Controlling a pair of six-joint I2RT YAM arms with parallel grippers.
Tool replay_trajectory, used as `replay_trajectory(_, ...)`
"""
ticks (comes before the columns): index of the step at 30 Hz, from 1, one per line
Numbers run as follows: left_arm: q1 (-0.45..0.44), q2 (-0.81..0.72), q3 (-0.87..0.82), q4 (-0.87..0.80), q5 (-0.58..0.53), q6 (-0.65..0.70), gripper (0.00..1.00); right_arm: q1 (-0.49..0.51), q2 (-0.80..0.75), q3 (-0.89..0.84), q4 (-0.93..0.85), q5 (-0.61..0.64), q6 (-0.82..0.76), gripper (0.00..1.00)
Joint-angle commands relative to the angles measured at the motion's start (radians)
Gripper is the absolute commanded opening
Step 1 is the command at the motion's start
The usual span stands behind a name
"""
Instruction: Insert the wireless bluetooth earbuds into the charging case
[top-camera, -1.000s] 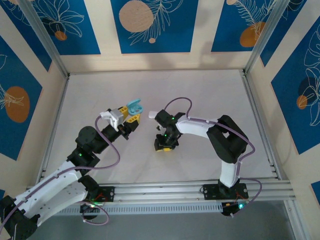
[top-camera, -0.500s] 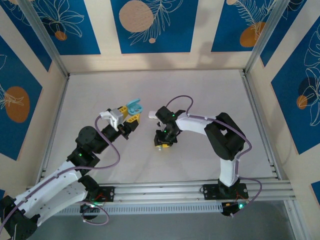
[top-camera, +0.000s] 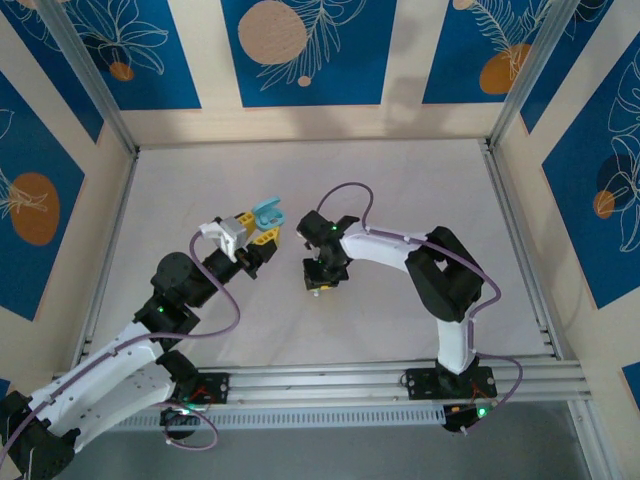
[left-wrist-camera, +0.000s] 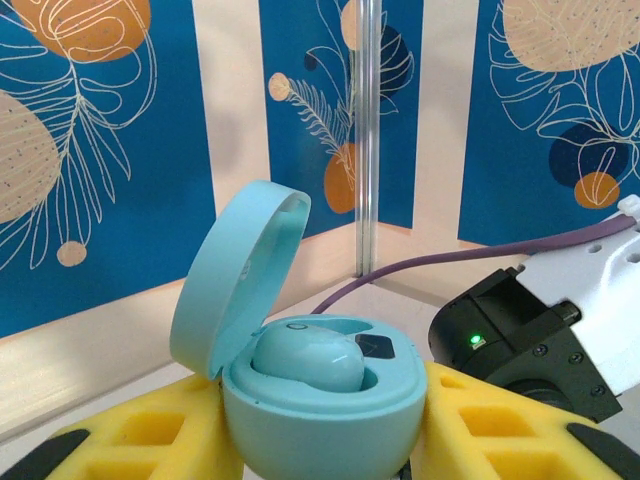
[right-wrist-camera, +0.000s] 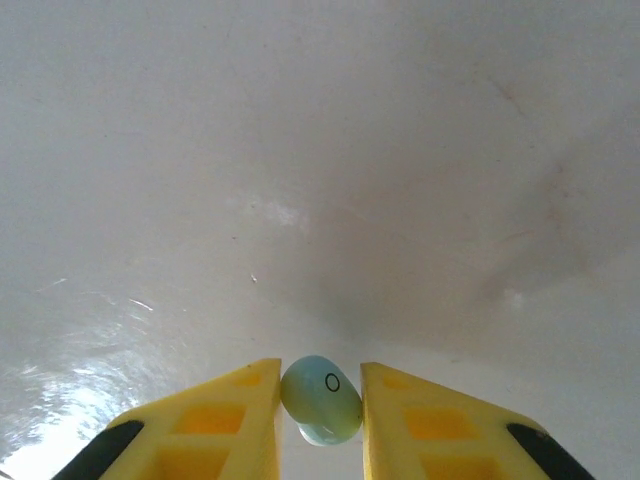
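My left gripper (top-camera: 262, 236) holds the teal charging case (top-camera: 267, 213) off the table, shut on its round body (left-wrist-camera: 320, 415) between yellow fingers (left-wrist-camera: 130, 440). The lid (left-wrist-camera: 235, 275) stands open and one teal earbud (left-wrist-camera: 305, 358) lies in a socket; the socket beside it shows dark. To the case's right, my right gripper (top-camera: 319, 284) points down at the white table. Its yellow fingers (right-wrist-camera: 215, 420) press both sides of a second teal earbud (right-wrist-camera: 322, 402) that rests on the table surface (right-wrist-camera: 330, 180).
The right arm's black wrist (left-wrist-camera: 520, 335) and purple cable (left-wrist-camera: 440, 265) sit close beside the held case. Blue-patterned walls and metal posts (top-camera: 95, 85) ring the table (top-camera: 420, 200). An aluminium rail (top-camera: 400, 378) runs along the near edge.
My right gripper has shifted slightly left toward the case and its jaws have narrowed onto the teal earbud. The left gripper and case have stayed still.
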Motion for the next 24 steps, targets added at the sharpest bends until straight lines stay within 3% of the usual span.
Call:
replay_trajectory(1,-0.004,-0.011,0.028,0.015,-0.02,0.012,0.41,0.001,-0.001,0.023,-0.098,0.111,-0.009,0.25)
replay_trajectory(4,-0.005,-0.01,0.025,0.016,-0.02,0.006,0.42,-0.01,0.015,0.02,-0.109,0.096,-0.025,0.25)
replay_trajectory(11,-0.004,-0.014,0.025,0.015,-0.025,0.004,0.42,-0.046,0.026,-0.055,0.013,-0.096,-0.043,0.3)
replay_trajectory(18,-0.004,-0.014,0.025,0.012,-0.028,0.004,0.42,-0.068,0.036,-0.064,0.04,-0.156,-0.069,0.35)
replay_trajectory(24,-0.004,-0.011,0.024,0.013,-0.031,0.005,0.42,-0.074,0.038,-0.066,0.038,-0.15,-0.074,0.27)
